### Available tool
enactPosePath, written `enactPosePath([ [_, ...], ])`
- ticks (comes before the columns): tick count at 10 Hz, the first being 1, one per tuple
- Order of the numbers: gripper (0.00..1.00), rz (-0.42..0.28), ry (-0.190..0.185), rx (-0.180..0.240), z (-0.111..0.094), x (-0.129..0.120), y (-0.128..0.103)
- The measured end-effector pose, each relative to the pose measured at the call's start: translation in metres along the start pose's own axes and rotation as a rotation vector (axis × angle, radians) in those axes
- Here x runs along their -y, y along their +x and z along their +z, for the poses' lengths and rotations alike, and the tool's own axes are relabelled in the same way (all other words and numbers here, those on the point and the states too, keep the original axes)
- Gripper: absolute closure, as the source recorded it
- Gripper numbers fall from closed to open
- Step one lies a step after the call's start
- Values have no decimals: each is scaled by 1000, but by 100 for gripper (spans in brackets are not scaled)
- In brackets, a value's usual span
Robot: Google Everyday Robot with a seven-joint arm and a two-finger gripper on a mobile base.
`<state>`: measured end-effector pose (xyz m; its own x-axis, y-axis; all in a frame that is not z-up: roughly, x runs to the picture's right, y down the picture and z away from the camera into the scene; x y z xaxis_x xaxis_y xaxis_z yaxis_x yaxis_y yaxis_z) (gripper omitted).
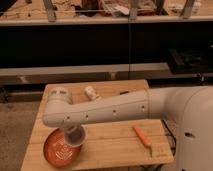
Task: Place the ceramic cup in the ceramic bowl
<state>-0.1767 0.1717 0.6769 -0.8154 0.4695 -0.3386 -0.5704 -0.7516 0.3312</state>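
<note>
The ceramic bowl, wide, shallow and orange-red with a pale pattern at its centre, sits on the front left corner of the wooden table. The ceramic cup, small and whitish-grey with a dark inside, is at the end of my arm, over the bowl's right rim. My gripper is right at the cup, mostly hidden under the thick white forearm that reaches in from the right. I cannot tell whether the cup touches the bowl.
A small cream-white lumpy object lies near the table's back edge. A thin orange stick-like object lies at the front right. Dark shelving runs behind the table. My white body fills the right side.
</note>
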Motion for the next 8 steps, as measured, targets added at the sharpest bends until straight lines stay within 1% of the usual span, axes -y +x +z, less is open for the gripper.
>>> enactPosePath([
  [8, 100, -12, 15, 3, 3, -2, 1],
])
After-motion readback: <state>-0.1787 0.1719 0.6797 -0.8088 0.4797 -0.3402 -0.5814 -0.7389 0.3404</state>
